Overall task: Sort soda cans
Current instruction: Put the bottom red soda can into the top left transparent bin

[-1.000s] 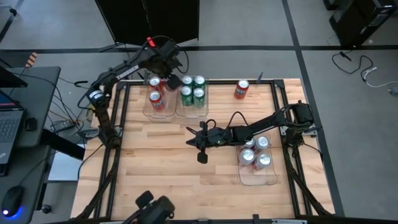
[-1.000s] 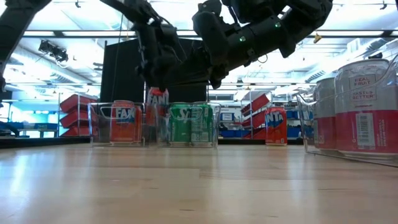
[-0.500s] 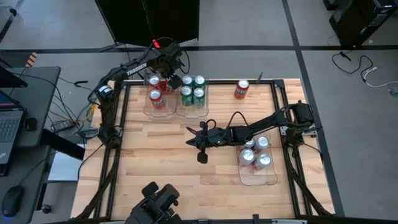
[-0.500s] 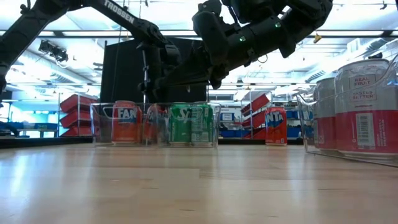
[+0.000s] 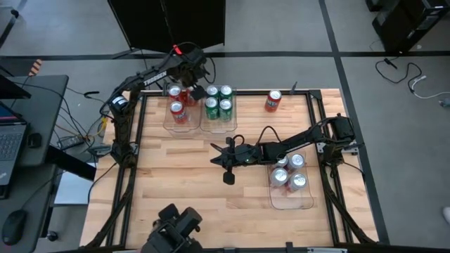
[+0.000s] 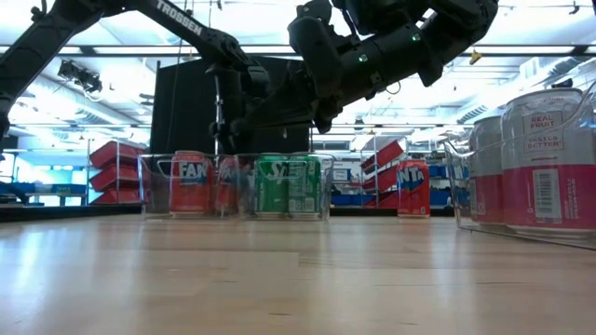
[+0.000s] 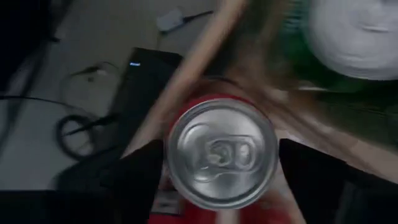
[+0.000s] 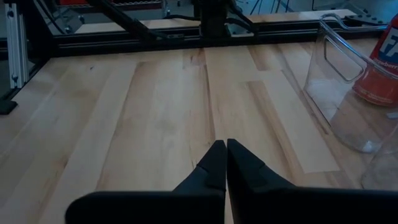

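My left gripper (image 5: pixel 188 90) reaches down into the clear tray (image 5: pixel 167 124) at the table's far left and is opening around a red can (image 7: pixel 221 155). Two other red cans (image 5: pixel 176 109) stand in that tray. Several green cans (image 5: pixel 218 100) stand in the neighbouring tray. One red can (image 5: pixel 273 100) stands alone on the table at the far right. Silver-white cans (image 5: pixel 292 176) stand in a tray near the right edge. My right gripper (image 5: pixel 216 156) is shut and empty, above the middle of the table; it also shows in the right wrist view (image 8: pixel 222 146). My left gripper is letting go of the red can's round wall just below its silver top (image 7: pixel 174 180), one finger (image 7: pixel 140 177) on each side. The fingers come from above, pointing down. The can is upright, low inside the tray; whether its base rests on the tray floor I cannot tell.
A wide stretch of bare wood (image 5: pixel 183 183) lies at the table's near left. A black frame rail (image 5: pixel 137 140) runs along the table's edges. The right tray (image 5: pixel 292 202) has room at its near end.
My left gripper has gone down with the red can. A second ago the can hung above the tray's rim. Now it sits low in the far-left tray beside the other red cans.
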### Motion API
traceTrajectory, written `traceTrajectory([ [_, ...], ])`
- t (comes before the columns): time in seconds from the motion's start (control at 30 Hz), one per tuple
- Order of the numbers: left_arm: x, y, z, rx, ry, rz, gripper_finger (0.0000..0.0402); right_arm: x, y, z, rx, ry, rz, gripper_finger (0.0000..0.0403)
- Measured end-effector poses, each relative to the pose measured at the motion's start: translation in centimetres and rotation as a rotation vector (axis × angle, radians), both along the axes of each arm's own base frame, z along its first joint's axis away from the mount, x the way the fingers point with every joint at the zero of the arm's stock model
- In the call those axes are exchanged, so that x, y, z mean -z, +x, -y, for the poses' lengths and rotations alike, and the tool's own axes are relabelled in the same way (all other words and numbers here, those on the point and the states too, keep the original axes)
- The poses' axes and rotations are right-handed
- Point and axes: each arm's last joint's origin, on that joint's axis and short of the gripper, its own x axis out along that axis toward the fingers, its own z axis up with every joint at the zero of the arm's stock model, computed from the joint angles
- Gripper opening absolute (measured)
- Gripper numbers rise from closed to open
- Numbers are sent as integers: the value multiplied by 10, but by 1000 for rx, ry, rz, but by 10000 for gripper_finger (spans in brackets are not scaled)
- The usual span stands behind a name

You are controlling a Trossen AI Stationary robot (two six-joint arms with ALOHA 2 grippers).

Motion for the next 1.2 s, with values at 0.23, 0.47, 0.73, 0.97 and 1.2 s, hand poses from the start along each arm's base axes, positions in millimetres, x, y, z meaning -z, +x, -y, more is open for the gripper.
traceTrajectory([
  [0.23,0,-3,-3,-8,79,-93,362,0,0,0,1,4,0,1],
  [0.47,0,-2,-2,6,83,-103,361,0,0,0,1,3,0,1],
  [0.73,-16,0,3,14,144,-41,346,-4,1,1,39,-10,37,18],
  [0.97,-35,2,13,56,121,101,316,-5,1,2,34,-29,49,40],
  [1.2,-55,14,27,129,195,296,261,-7,1,2,38,-75,45,30],
])
